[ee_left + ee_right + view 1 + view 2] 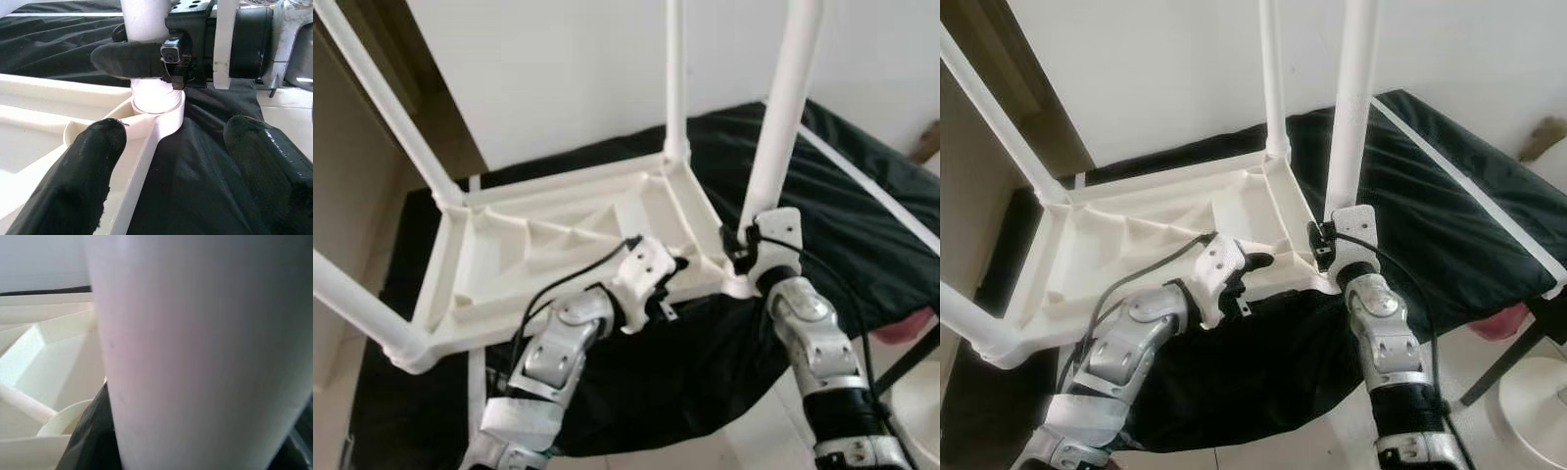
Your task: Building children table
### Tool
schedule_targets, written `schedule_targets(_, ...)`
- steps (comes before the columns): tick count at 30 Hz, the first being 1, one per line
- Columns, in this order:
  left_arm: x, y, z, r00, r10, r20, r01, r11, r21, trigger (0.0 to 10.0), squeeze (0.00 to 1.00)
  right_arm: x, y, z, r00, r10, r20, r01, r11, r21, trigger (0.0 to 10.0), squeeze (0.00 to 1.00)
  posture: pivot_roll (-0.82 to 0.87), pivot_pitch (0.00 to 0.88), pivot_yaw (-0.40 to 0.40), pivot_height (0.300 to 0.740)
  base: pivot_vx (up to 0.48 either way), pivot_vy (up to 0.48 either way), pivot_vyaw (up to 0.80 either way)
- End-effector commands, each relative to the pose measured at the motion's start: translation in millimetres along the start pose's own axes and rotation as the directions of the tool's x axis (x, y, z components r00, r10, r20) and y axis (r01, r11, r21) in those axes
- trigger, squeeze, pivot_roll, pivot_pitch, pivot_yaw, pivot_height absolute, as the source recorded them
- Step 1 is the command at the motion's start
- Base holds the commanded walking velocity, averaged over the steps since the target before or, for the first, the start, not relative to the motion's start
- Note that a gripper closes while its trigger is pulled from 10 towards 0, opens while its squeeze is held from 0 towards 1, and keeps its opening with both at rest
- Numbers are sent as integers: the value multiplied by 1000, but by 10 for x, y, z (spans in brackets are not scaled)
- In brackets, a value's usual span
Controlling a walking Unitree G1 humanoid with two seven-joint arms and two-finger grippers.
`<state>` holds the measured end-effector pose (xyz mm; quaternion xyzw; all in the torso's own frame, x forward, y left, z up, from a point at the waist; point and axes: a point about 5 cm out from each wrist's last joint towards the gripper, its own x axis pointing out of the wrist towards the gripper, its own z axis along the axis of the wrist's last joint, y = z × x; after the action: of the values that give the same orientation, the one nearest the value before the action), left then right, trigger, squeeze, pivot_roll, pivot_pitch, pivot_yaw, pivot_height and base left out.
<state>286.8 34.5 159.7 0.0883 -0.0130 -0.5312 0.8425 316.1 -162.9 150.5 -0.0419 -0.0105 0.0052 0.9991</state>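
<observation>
Table (pixel 558 230) of white plastic lies upside down on a black cloth (pixel 862 215), so its ribbed underside faces up. Four white legs stick up from its corners. The far left leg (pixel 386 108) leans to the left. The far right leg (pixel 675 78) stands nearly straight by the white wall (pixel 558 69). The near left leg (pixel 357 304) points toward the left edge. The near right leg (pixel 783 108) is the thick one close to the robot.

The right gripper (pixel 146 61) is closed around the near right leg, low down, just above the round socket (pixel 156 105) where the leg goes into the table corner. From the left wrist you can see one of its black fingers (pixel 127 59) pressed flat across the leg. The right wrist view is almost all white leg, very close and blurry.

The left gripper (pixel 675 264) is at the near edge of the table, just left of that same corner. Its two black fingers (pixel 78 171) are spread apart and hold nothing. One finger rests by the table's white rim, and the other is over the black cloth.

A pink thing (pixel 906 328) peeks out at the right, below the cloth. The floor (pixel 1322 436) is pale tile.
</observation>
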Motion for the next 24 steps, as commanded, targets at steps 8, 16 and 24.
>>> schedule_targets(8, -25, 12, -24, 1000, 1, -15, -1, 1000, -4, 10000, 0, -249, 9, -251, 920, -373, -118, 383, 921, 72, 10000, 0, -57, 0, 108, 740, 0, 0, 0)
schedule_targets(16, -27, 16, -12, 1000, -5, -13, 5, 1000, 0, 10000, 0, -221, 81, -154, 922, -373, -107, 384, 916, 113, 10000, 0, -61, 0, 122, 740, 0, 0, 0)
schedule_targets(24, -46, 53, 1, 1000, -3, -16, 3, 1000, 8, 10000, 0, -248, 94, -127, 904, -416, -100, 426, 898, 112, 10000, 0, -58, 0, 135, 740, 0, 0, 0)
